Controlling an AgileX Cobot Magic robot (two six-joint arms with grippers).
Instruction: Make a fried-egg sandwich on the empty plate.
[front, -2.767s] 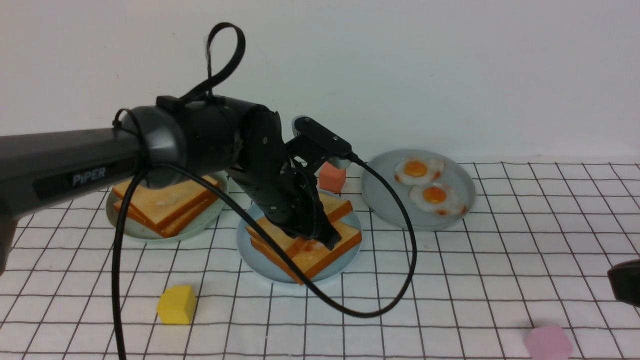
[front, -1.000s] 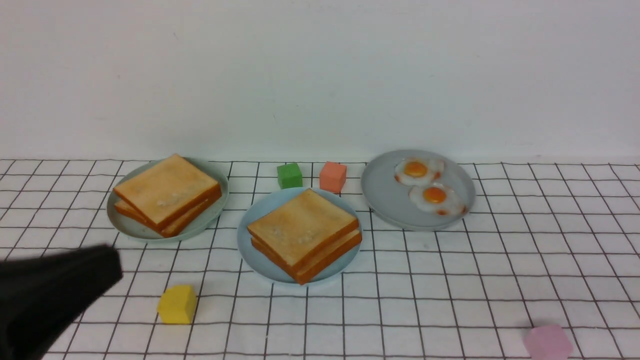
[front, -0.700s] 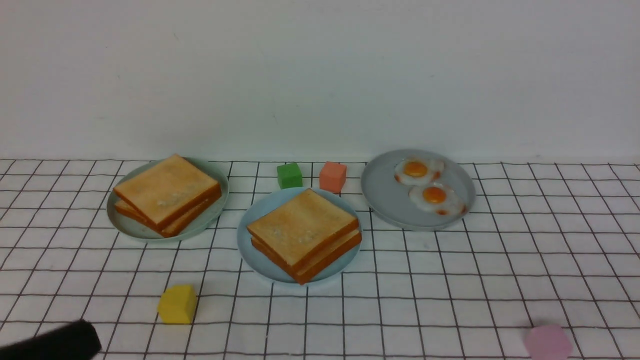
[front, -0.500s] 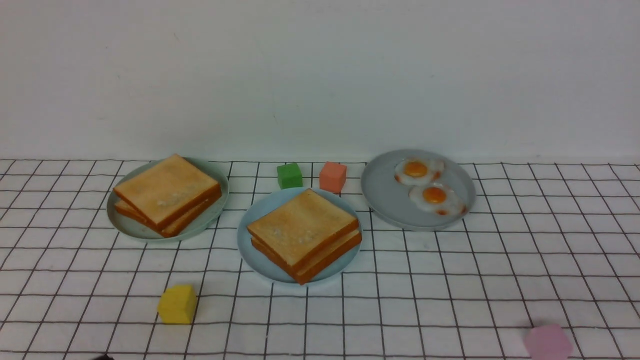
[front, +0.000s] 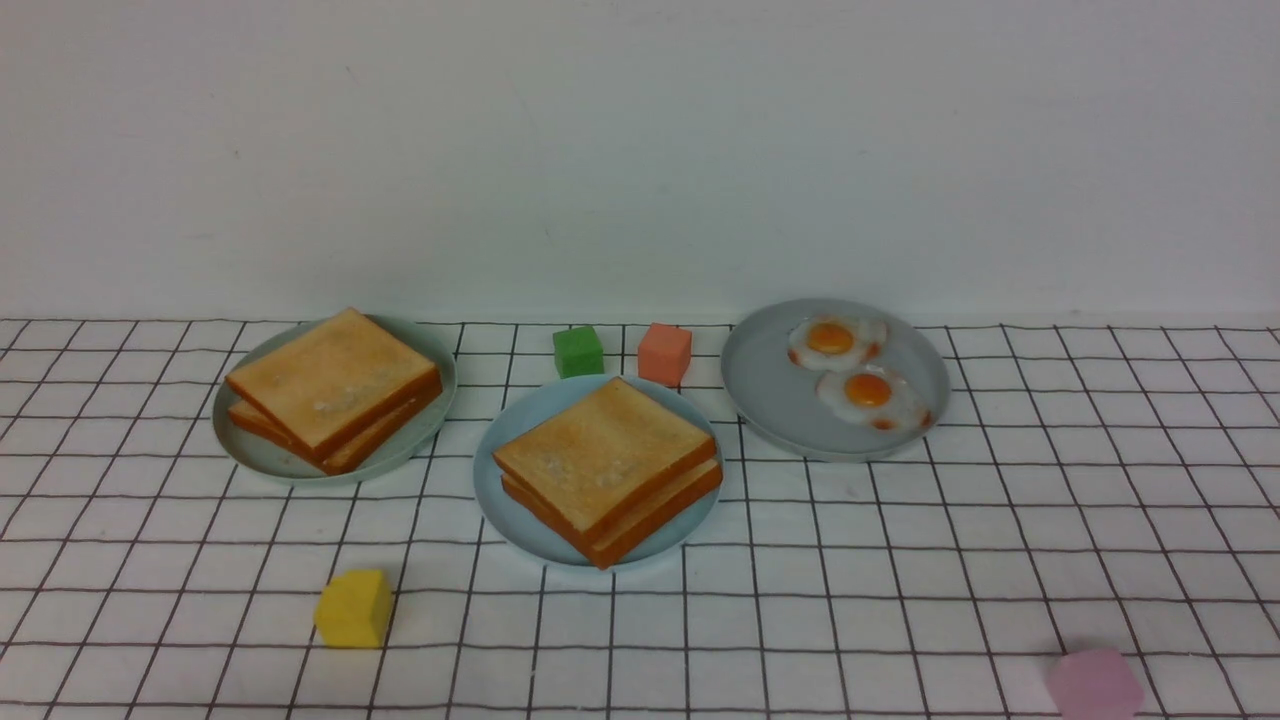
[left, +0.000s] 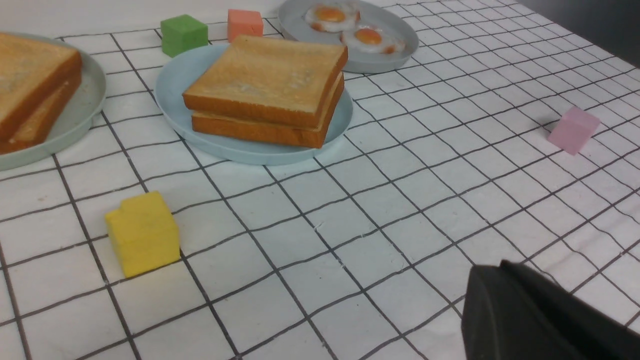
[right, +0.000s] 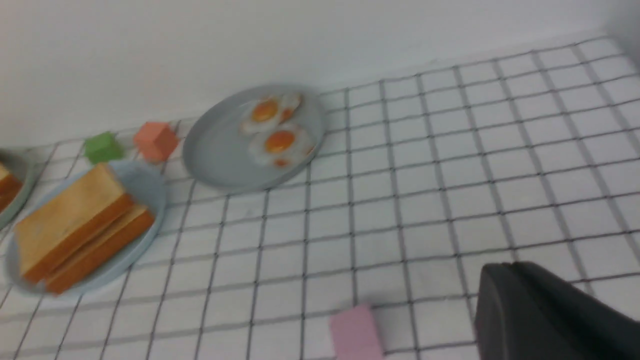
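The fried-egg sandwich (front: 600, 465) is two square golden toast slices stacked slightly askew on the light sky-blue plate (front: 505, 520) at the table's middle. What lies between the slices cannot be made out. Neither gripper shows in the front view. In the left wrist view my left gripper (left: 500, 265) is shut and empty, held well above the grid cloth, well short of the sandwich (left: 265, 75) and its plate (left: 170, 95). My right gripper (right: 505, 267) is shut too, holding nothing, far from the sandwich (right: 70, 220) on its plate (right: 150, 185).
A grey plate (front: 780, 410) at back right carries two fried eggs (front: 835, 340). A pale grey-green plate (front: 260, 460) at back left holds a plain toast stack (front: 330, 385). Green (front: 578, 350), salmon (front: 665, 352), yellow (front: 352, 607) and pink (front: 1095, 685) blocks lie about.
My left arm has pulled back from over the sandwich, off to the lower left and out of the front view. The top slice now lies free on the stack.
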